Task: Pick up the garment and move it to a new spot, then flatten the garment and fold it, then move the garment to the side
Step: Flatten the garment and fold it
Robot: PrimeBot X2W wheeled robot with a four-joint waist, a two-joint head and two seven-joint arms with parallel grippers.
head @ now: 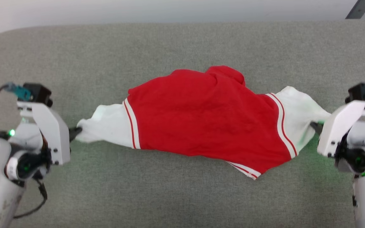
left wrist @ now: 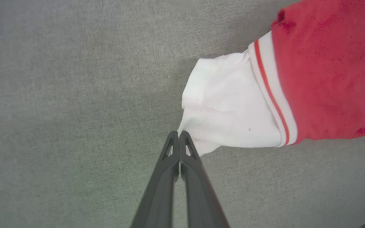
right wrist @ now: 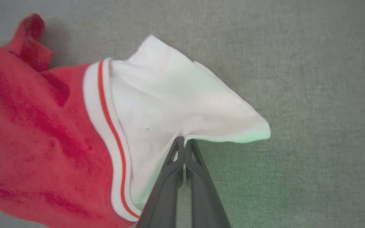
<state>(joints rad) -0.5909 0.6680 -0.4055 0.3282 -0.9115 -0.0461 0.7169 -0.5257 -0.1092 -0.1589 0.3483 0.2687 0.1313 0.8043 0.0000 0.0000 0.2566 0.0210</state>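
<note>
Red jersey T-shirt [head: 208, 117] stretched sideways across centre frame, not flat.
Red body is rumpled, with a bunched fold [head: 227, 74] raised at top centre. Lower edge sags toward lower right, where a strip of red-white striped trim [head: 246, 171] pokes out. Frame-left white sleeve [head: 106, 125] [left wrist: 230, 107] and frame-right white sleeve [head: 298, 109] [right wrist: 169, 95] each taper to a pulled point at the outer end. A white-and-red stripe band sits where each sleeve meets the red. Green tint on the frame-right sleeve tip. Grey fabric surface [head: 182, 44] underneath; can't tell how much of the shirt touches it.
</note>
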